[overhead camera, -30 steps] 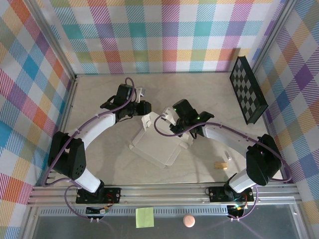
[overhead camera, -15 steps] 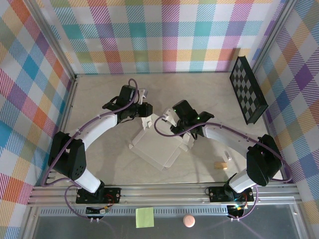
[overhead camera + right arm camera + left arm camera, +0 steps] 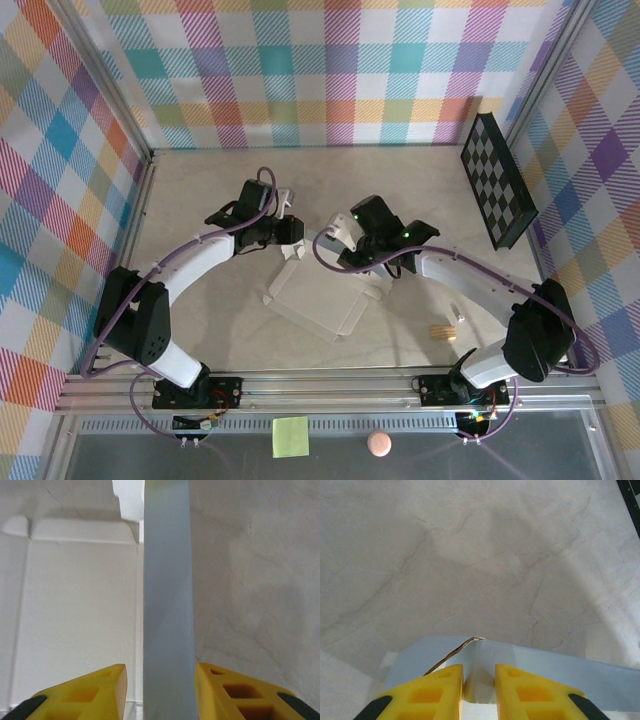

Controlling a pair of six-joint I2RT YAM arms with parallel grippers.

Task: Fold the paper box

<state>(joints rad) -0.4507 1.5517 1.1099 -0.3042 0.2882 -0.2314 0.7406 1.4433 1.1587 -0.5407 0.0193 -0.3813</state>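
Note:
The paper box [image 3: 318,298] lies flat and pale in the middle of the table. My left gripper [image 3: 290,238] is at its far left corner. In the left wrist view the left gripper [image 3: 479,672] is shut on a creased, raised flap of the paper box [image 3: 560,666], and both yellow fingers [image 3: 442,680] touch it. My right gripper [image 3: 368,272] is at the box's right edge. In the right wrist view the right gripper [image 3: 160,672] is open around an upright grey-blue flap [image 3: 167,605], with a gap on the left side. The flat panel [image 3: 75,605] lies left of that flap.
A black checkerboard panel [image 3: 497,180] leans against the right wall. A small wooden piece [image 3: 443,331] lies near the right arm's base. A yellow-green sticky note [image 3: 290,436] and a pink ball [image 3: 378,443] sit below the front rail. Plaid walls enclose the table.
My right gripper has opened off the upright flap. The left gripper, still pinching its flap, has shifted slightly toward the front, and the box slightly to the front and right.

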